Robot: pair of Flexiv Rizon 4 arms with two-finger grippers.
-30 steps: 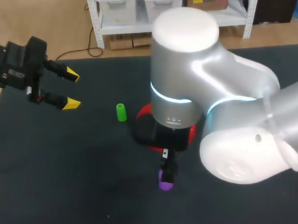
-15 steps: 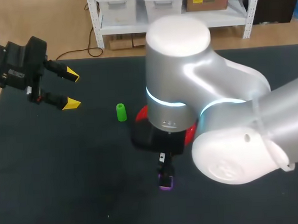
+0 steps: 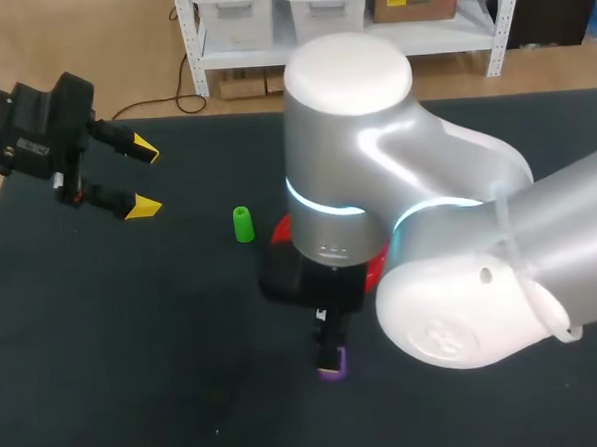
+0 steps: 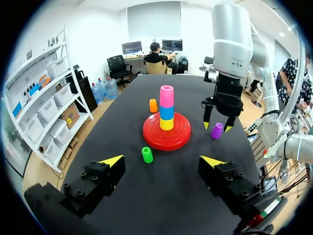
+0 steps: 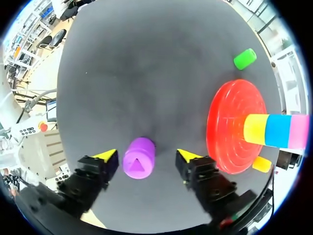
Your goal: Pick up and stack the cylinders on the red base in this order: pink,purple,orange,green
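Observation:
The purple cylinder (image 5: 139, 157) stands upright on the dark table, between the fingers of my right gripper (image 5: 146, 155). The gripper is open, with a gap on each side of the cylinder. From the head view the right gripper (image 3: 330, 344) hangs just above the purple cylinder (image 3: 332, 365). The red base (image 4: 166, 136) carries a stack of yellow, blue and a pink cylinder (image 4: 167, 96) on top. An orange cylinder (image 4: 153, 105) stands behind the base, and a green cylinder (image 3: 242, 224) is to its left. My left gripper (image 3: 146, 178) is open and empty at the far left.
My right arm's large body covers most of the red base (image 3: 284, 227) in the head view. Bare dark tabletop (image 3: 135, 342) stretches across the front left.
My right arm has shifted slightly left and sunk lower over the purple cylinder, and its fingers have begun to narrow around it. The left arm has not moved.

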